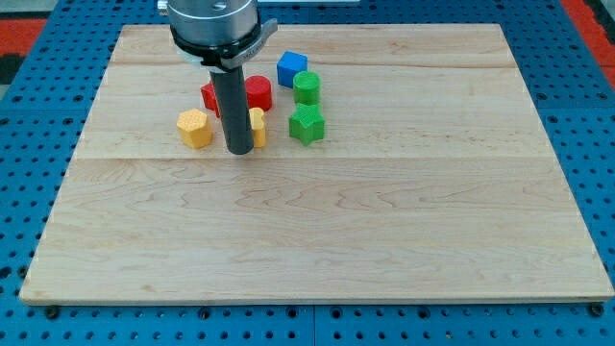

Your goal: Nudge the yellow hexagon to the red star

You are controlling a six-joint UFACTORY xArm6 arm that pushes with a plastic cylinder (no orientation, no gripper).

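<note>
The yellow hexagon (194,127) lies on the wooden board left of my rod. My tip (239,152) rests on the board a short way right of it and slightly lower in the view. A red block (209,97) above the hexagon is partly hidden by the rod; its shape is unclear. A second red block (258,92) sits right of the rod. Which of them is the star I cannot tell. A second yellow block (257,126) is half hidden just behind the rod on its right.
A blue block (291,68) lies at the upper right of the group, with a green cylinder (307,87) below it and a green star-like block (307,124) below that. The board's edge (317,301) borders blue pegboard.
</note>
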